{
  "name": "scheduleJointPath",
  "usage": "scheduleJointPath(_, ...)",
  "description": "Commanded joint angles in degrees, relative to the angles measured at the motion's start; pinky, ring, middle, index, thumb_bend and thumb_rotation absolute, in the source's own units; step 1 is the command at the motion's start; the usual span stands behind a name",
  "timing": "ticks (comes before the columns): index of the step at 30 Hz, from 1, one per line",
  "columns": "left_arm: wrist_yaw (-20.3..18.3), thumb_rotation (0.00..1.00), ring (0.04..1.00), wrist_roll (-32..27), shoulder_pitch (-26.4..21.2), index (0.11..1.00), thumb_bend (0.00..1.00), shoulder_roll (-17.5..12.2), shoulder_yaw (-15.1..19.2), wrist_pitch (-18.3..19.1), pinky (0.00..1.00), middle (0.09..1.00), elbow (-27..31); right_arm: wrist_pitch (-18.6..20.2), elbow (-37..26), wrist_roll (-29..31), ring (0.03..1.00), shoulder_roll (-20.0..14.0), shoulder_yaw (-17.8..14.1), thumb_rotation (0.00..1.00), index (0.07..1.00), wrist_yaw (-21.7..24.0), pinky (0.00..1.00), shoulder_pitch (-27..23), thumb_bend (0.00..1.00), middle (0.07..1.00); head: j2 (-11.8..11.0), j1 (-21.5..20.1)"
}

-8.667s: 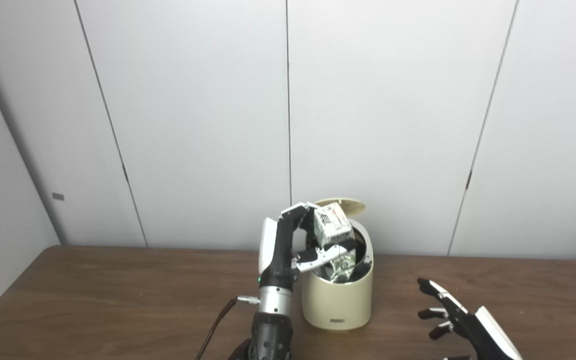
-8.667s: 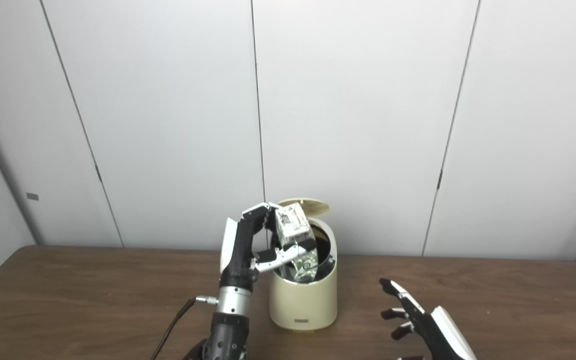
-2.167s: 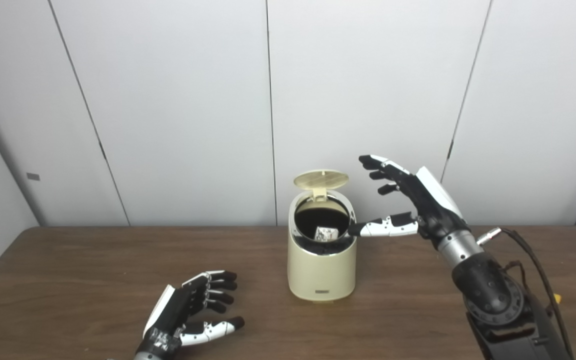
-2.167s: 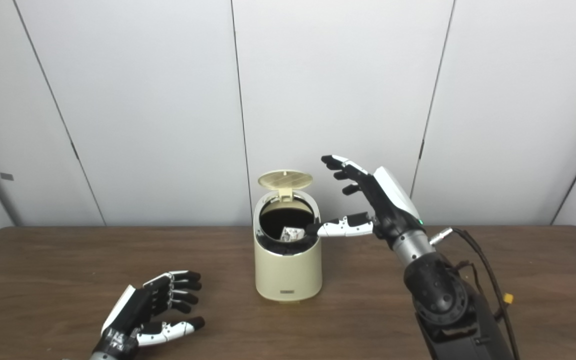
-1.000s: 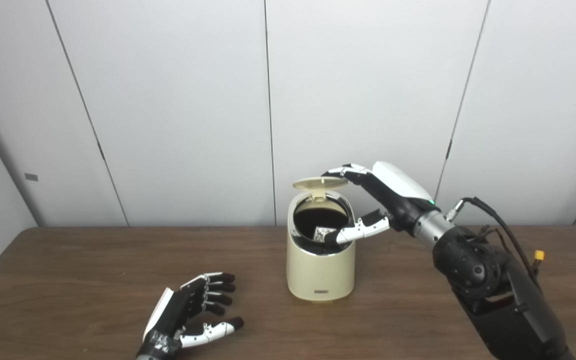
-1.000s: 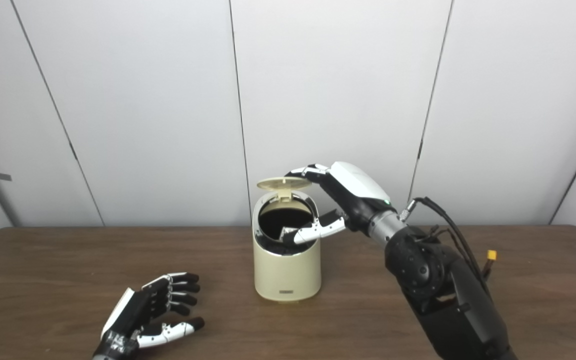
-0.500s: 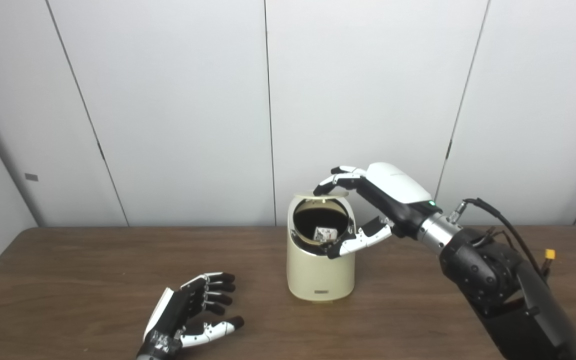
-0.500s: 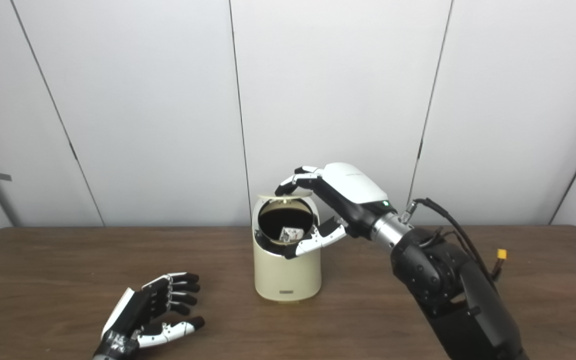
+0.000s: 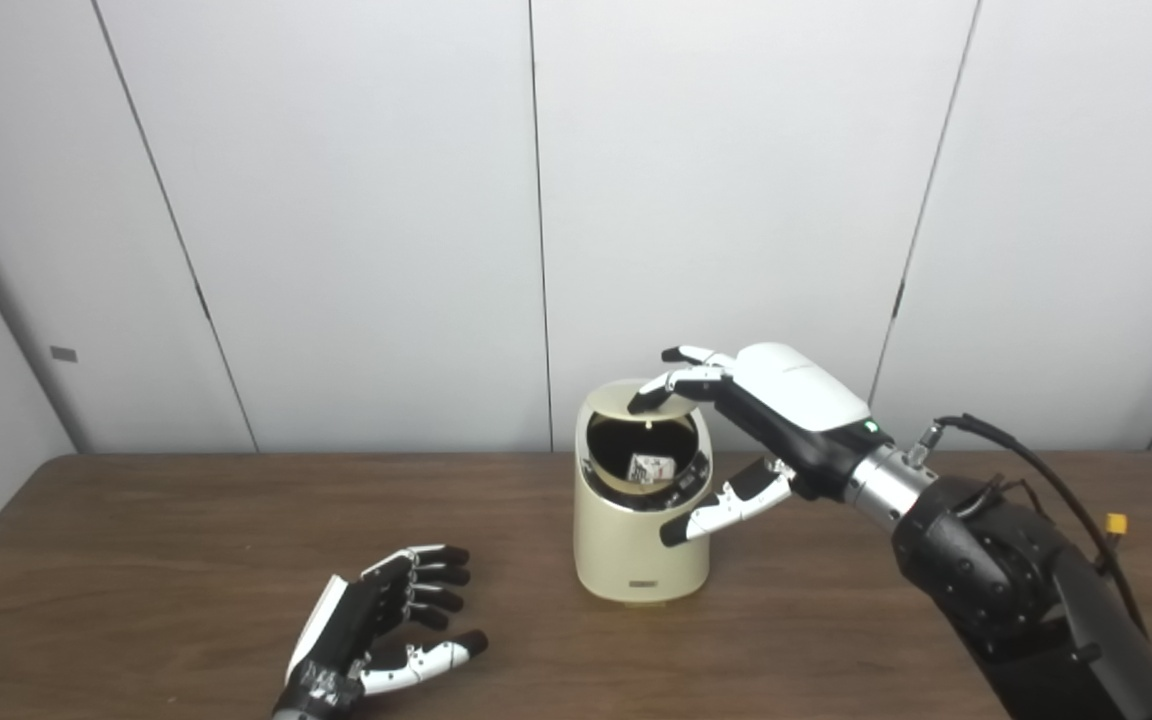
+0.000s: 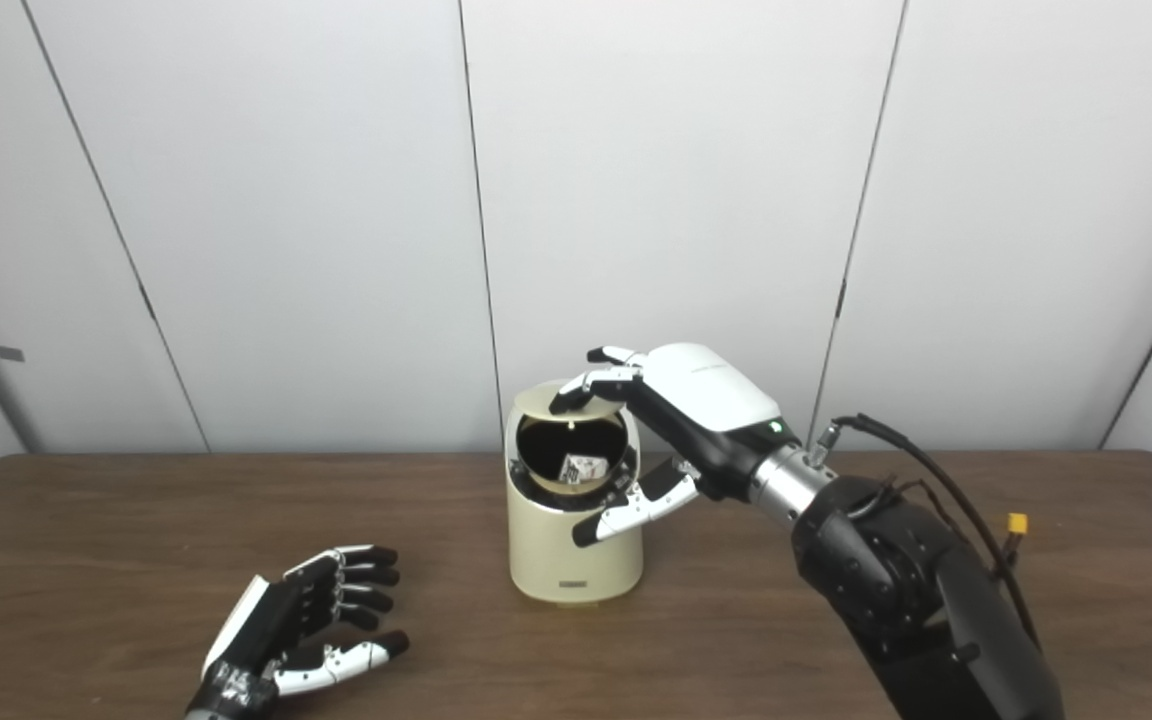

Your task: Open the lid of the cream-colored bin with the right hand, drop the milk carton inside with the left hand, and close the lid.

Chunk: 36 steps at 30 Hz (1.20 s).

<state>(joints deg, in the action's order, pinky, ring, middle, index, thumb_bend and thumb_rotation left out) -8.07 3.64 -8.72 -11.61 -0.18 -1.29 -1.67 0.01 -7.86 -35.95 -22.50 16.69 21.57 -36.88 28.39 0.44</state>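
— Already, it seems, the drop has been made?

— So it is judged. The milk carton [image 9: 647,466] is seen lying inside the cream-colored bin [image 9: 642,545], low in the dark well, held by nothing. What is left is the closing: the lid [image 9: 636,398] is tilted partway down over the back of the opening, and the mouth is not yet covered.

— And by what is the lid being pressed?

— By the right hand [image 9: 761,425], reached over the bin from the bin's right. Its fingertips [image 9: 642,400] are laid on top of the lid; its thumb is spread downward in front of the bin's wall. Nothing is gripped; the hand is spread, not clenched.

— The other hand?

— The left hand [image 10: 301,625] is kept above the table [image 10: 86,560], well to the left of the bin, fingers loosely apart and nothing held.

— Is anything shown by one eye and not the other?

— Little. In the right eye view, more of the right arm and its cable is taken in.
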Motion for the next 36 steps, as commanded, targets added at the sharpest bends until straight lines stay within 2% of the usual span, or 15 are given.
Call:
scheduleJointPath(1,0.30,0.04,0.644,-0.23,-1.10,0.761,0.68,-0.73,0.50,-0.80,0.60,0.709,2.24,-0.91,-2.14,-0.25,0.921,-0.55,-0.59,0.43,0.732,-0.29,0.78,-1.59,0.74,0.746,0.05,-0.02)
scheduleJointPath(8,0.35,0.05,0.643,0.01,-0.89,0.760,0.69,-0.76,0.40,-1.40,0.59,0.707,1.89,-0.41,-2.08,-1.13,0.917,-0.18,-0.48,0.42,0.740,0.34,0.83,0.00,0.75,0.747,0.16,-0.04)
scheduleJointPath(13,0.41,0.05,0.643,-0.04,-0.62,0.759,0.69,-0.54,0.34,-1.58,0.59,0.706,2.19,-1.50,-1.45,-1.72,0.900,-0.10,-0.02,0.41,0.735,-0.10,0.80,1.13,0.75,0.734,0.63,0.24)
scheduleJointPath(18,0.60,0.07,0.641,0.17,-0.43,0.757,0.71,-0.52,0.43,-0.95,0.60,0.702,2.54,-1.02,-1.46,-2.31,0.912,-0.16,0.43,0.42,0.744,0.74,0.84,1.80,0.73,0.731,0.99,0.38)
scheduleJointPath(24,0.35,0.06,0.647,-0.24,-0.35,0.762,0.69,-0.58,0.53,-0.80,0.59,0.709,2.65,-1.18,-1.01,-2.94,0.906,-0.08,0.70,0.39,0.742,0.51,0.87,2.67,0.75,0.738,1.30,0.52)
scheduleJointPath(30,0.29,0.06,0.642,-0.08,-0.26,0.759,0.69,-0.54,0.34,-0.92,0.59,0.707,2.83,-2.90,0.19,-7.16,0.904,-0.82,2.16,0.38,0.723,-0.88,0.91,2.95,0.78,0.723,1.58,0.63)
scheduleJointPath(36,0.41,0.06,0.638,0.11,-0.03,0.760,0.69,-0.40,0.25,-0.70,0.58,0.706,2.98,-6.92,1.47,-17.92,0.930,-3.33,6.09,0.48,0.738,-2.60,0.94,2.07,0.79,0.733,1.76,0.83)
